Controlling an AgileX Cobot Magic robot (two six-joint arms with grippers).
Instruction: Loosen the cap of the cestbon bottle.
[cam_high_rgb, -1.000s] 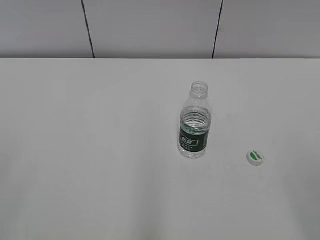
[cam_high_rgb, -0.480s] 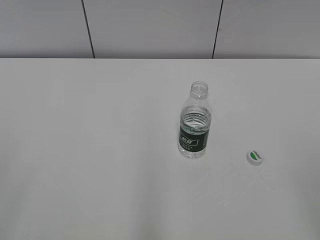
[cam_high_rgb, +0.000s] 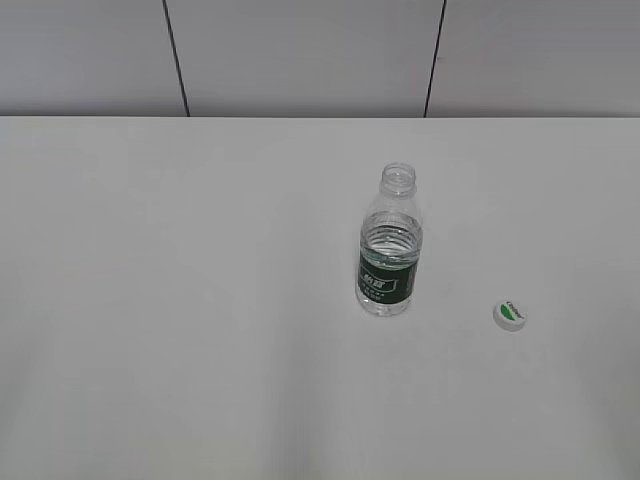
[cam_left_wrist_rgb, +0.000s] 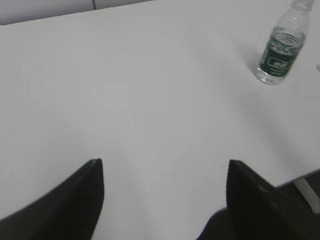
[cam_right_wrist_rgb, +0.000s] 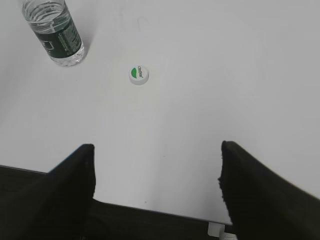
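We see both sets of jaws standing wide apart and holding nothing. Left gripper (cam_left_wrist_rgb: 165, 172): two dark jaw tips at the bottom of the left wrist view, bare white worktop (cam_left_wrist_rgb: 125, 90) between them. Right gripper (cam_right_wrist_rgb: 157, 157): same picture in the right wrist view, jaw tips spread, hanging over the near edge of the worktop with a dark drop below it. Neither arm shows in the exterior view. Out from the right jaws, the small round white plastic screw cap (cam_right_wrist_rgb: 139, 75) with a green leaf mark lies flat on the worktop, top face up, well clear of the jaws. It's off the bottle. Beyond it and to the left, the small clear ribbed plastic cestbon bottle (cam_right_wrist_rgb: 54, 31) with a dark green label band stands upright, near the cap but apart. In the exterior view we have the bottle (cam_high_rgb: 389, 243) right of centre, neck open, partly filled with water, and the cap (cam_high_rgb: 510, 315) lower right of it. From the left wrist view the bottle (cam_left_wrist_rgb: 281, 47) sits far off at upper right.
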